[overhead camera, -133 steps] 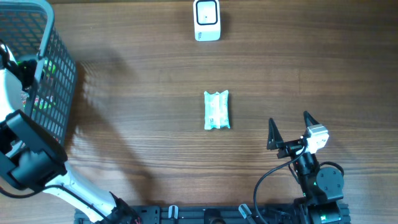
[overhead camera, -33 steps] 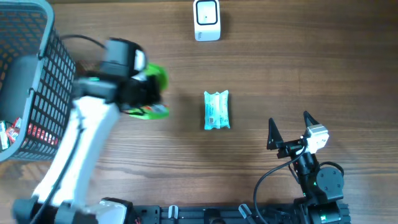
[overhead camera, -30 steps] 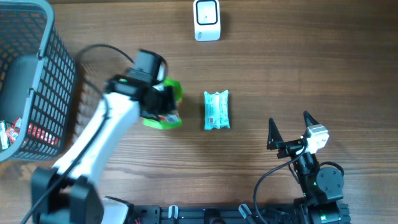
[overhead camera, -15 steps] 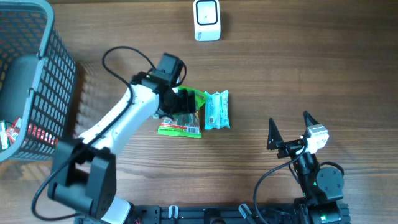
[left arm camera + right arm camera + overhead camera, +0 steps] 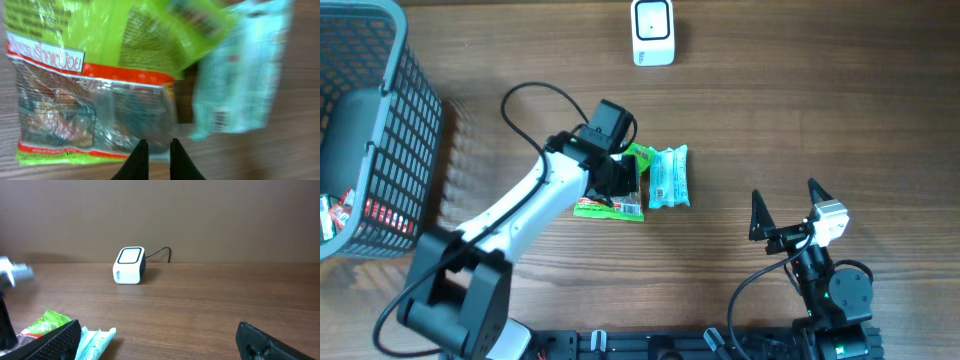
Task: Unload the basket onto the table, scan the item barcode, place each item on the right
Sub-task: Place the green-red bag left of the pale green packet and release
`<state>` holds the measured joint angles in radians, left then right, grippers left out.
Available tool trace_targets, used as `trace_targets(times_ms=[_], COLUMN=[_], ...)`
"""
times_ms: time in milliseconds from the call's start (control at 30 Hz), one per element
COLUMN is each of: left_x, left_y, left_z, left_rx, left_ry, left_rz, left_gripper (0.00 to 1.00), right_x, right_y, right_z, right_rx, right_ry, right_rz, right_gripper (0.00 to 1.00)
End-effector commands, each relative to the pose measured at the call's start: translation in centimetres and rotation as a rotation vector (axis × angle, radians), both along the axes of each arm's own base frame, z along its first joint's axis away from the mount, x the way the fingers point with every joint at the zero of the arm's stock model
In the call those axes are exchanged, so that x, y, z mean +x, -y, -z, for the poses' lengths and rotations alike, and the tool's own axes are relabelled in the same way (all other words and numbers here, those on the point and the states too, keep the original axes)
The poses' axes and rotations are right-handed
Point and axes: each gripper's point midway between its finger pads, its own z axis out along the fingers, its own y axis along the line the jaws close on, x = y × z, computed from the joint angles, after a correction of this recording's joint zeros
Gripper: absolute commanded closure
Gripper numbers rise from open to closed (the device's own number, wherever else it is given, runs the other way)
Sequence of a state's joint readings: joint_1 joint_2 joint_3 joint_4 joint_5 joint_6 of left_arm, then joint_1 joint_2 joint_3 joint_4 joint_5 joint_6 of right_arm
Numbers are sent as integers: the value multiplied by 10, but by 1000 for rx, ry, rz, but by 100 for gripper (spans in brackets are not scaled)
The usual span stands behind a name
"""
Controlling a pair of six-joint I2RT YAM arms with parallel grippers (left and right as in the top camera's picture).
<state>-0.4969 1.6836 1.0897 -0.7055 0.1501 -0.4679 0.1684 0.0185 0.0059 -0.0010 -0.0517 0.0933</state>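
A wooden table [image 5: 840, 100] fills the overhead view from edge to edge, its dark brown surface marked by long grain lines running left to right. From the right wrist camera, the tabletop stretches back to a plain, matte wall [image 5: 210, 215] of muted brown-grey, which rises straight from the table's far edge. Light falls soft and even across the wood, with a faint sheen toward the back. A diffuse, barred shadow lies on the left part of the tabletop, and a dim smudge darkens the wall's foot at left.
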Motion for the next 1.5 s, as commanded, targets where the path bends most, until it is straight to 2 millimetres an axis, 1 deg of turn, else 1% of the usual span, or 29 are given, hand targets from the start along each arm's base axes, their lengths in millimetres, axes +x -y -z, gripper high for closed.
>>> trace_targets(times_ms=[0,33,67,100,167,200,267,300,367,400,467,500,567,633,700,767,867,900,933,967,1033,1067,1133,1267,1333,1400,1467], left_x=[-5,-7,-9,-10,-6,-2,8,11,11,9,0,-4,-17,-24,-31,-35,-35,-34,-33,-31,-28,-26,-19,-4,8,23,32], left_y=[-8,-9,-8,-8,-5,-3,2,3,5,4,-2,-4,-10,-13,-20,-33,-40,-41,-46,-53,-69,-74,-90,-118,-123,-121,-119], left_z=[40,47,51,51,45,38,14,1,-21,-24,-21,-19,-7,2,15,28,44,49,53,54,55,54,53,52,50,46,43], left_rx=[57,65,65,61,50,40,9,-4,-30,-29,-8,2,29,41,74,131,152,146,168,197,261,275,312,311,268,208,189], left_ry=[-41,-58,-72,-75,-56,-38,16,41,87,86,50,31,-18,-38,-55,-50,-17,-1,18,29,42,46,60,71,97,137,171], left_rz=[-22,-21,-18,-17,-10,-12,-14,-14,-12,-11,-11,-11,-7,-5,-10,-22,-30,-32,-41,-53,-89,-100,-144,-267,-310,-334,-340], left_gripper=[85,90,94,96,96,96,96,93,89,89,96,96,96,96,96,96,96,95,92,92,90,90,89,85,85,85,85], right_x=[0,0,0,0,0,0,0,0,0,0,0,0,0,0,0,0,0,0,0,0,0,0,0,0,0,0,0], right_y=[0,0,0,0,0,0,0,0,0,0,0,0,0,0,0,0,0,0,0,0,0,0,0,0,0,0,0], right_z=[0,0,0,0,0,0,0,0,0,0,0,0,0,0,0,0,0,0,0,0,0,0,0,0,0,0,0], right_rx=[15,15,14,15,15,15,15,15,14,15,15,15,15,15,14,15,15,15,15,15,15,15,14,15,15,15,14], right_ry=[-1,-1,0,-1,-1,-1,-1,-1,0,-1,-1,-1,-1,-1,0,-1,-1,-1,-1,-1,-1,-1,0,-1,-1,-1,0], right_rz=[-4,-4,-4,-4,-4,-4,-4,-4,-4,-4,-4,-4,-4,-4,-4,-4,-4,-4,-4,-4,-4,-4,-4,-4,-4,-4,-4], right_gripper=[0,0,0,0,0,0,0,0,0,0,0,0,0,0,0,0,0,0,0,0,0,0,0,0,0,0,0])
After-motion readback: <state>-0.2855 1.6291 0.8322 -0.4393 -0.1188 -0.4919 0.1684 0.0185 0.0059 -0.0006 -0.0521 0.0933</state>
